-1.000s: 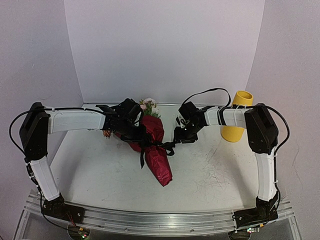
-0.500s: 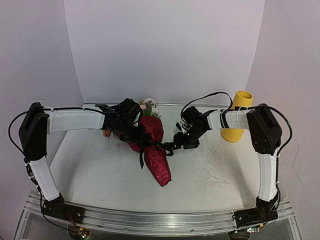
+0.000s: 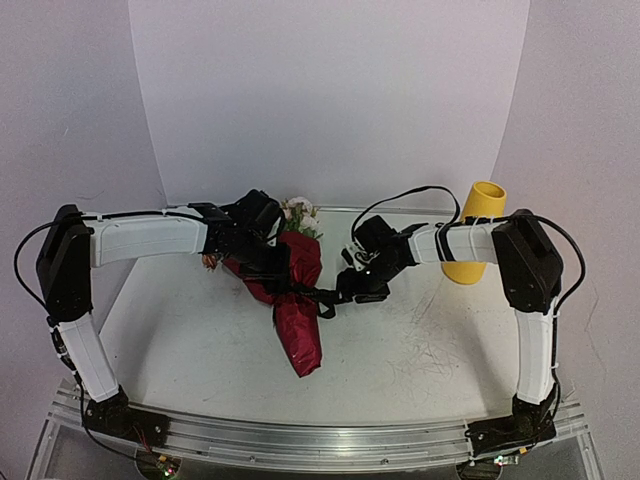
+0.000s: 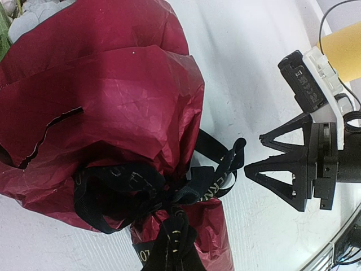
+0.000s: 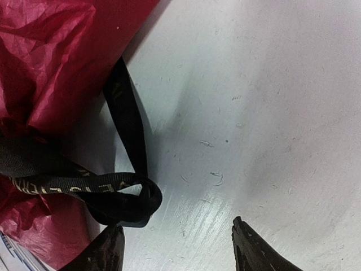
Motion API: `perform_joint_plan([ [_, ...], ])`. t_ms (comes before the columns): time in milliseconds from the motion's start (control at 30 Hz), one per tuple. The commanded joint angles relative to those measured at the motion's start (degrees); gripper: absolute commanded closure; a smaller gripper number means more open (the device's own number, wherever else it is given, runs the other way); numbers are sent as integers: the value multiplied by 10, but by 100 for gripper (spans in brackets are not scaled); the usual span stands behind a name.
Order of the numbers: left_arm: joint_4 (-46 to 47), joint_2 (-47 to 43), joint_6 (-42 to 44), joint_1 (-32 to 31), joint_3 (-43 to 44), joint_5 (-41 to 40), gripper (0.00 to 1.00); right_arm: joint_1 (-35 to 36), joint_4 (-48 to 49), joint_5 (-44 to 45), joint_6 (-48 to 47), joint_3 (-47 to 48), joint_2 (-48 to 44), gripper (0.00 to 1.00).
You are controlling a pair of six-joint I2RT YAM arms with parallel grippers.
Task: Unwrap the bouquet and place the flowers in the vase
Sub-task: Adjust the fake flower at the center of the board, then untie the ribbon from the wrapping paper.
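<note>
Moving closer, the right gripper (image 5: 176, 234), now spread wider, hangs by the black ribbon loop (image 5: 132, 195) — ready, I think, to tug it loose — while the left gripper (image 3: 262, 255), pressed together, sits atop the bouquet (image 3: 300, 300) lying on the table (image 3: 420, 340), tail swung left.

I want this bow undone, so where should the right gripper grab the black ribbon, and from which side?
Probably the loop of the black ribbon that sticks out past the wrap onto the table. Come low from the right, where the right gripper stands open: the loop lies clear of the knot, pointing that way.
</note>
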Motion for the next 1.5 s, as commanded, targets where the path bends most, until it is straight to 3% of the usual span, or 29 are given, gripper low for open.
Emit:
perform_joint_plan([
  [0,2,-28,-2,-2,25,-18,100,11,-18,-5,1,18,8,32],
  [333,2,-30,-3,-2,14,-19,100,26,-18,-4,1,36,36,32],
  [567,2,-34,-6,-2,4,-17,100,33,-66,64,12,74,75,37],
  [1100,0,-63,-2,-2,-30,-39,100,34,-137,262,26,15,-2,62],
  [1333,-1,-71,-9,-2,-40,-42,100,34,-148,261,29,-10,-37,62],
  [1467,-1,-77,-14,-2,-51,-41,100,34,-83,160,-13,-37,-77,59],
])
